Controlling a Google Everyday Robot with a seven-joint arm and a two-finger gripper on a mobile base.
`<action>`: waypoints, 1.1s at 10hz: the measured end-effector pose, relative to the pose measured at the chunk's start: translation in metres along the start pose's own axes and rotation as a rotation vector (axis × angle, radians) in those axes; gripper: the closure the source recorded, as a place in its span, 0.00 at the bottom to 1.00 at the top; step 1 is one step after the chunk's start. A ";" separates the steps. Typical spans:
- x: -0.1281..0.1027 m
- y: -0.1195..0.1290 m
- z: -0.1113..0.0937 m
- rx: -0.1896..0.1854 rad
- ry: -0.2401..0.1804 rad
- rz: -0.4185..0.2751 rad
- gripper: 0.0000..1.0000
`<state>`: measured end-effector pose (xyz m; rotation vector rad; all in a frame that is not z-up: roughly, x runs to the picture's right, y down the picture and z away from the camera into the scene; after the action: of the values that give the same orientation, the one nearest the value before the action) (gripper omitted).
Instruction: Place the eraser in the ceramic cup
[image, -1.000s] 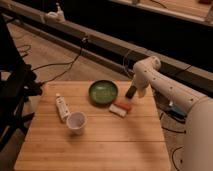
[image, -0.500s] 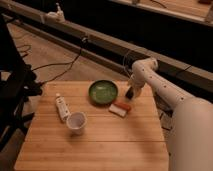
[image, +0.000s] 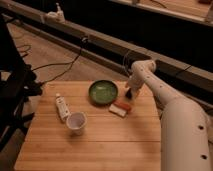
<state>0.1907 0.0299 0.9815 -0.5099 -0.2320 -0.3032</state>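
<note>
The white ceramic cup (image: 76, 122) stands on the wooden table (image: 100, 150), left of centre and tilted a little. My gripper (image: 130, 93) hangs from the white arm (image: 150, 82), low over the table's far right part, just right of the green bowl (image: 103, 92). A small dark shape shows at the gripper's tip. I cannot tell whether it is the black eraser or part of the gripper. No eraser shows lying anywhere else on the table.
A white-and-orange block (image: 120, 108) lies just in front of the gripper. A white tube (image: 61, 106) lies left of the cup. Black chair legs (image: 15, 95) and cables stand off the table's left side. A long rail (image: 100, 42) runs behind.
The gripper stays near the bowl's right side, shifting slightly left. The arm's lower part has swung closer and fills more of the right foreground.
</note>
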 end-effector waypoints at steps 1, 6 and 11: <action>0.000 -0.002 0.002 -0.004 -0.002 -0.015 0.39; 0.001 -0.008 -0.008 -0.002 0.000 -0.069 0.89; -0.005 -0.017 -0.056 0.064 -0.039 -0.014 1.00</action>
<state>0.1884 -0.0116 0.9396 -0.4509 -0.2820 -0.2987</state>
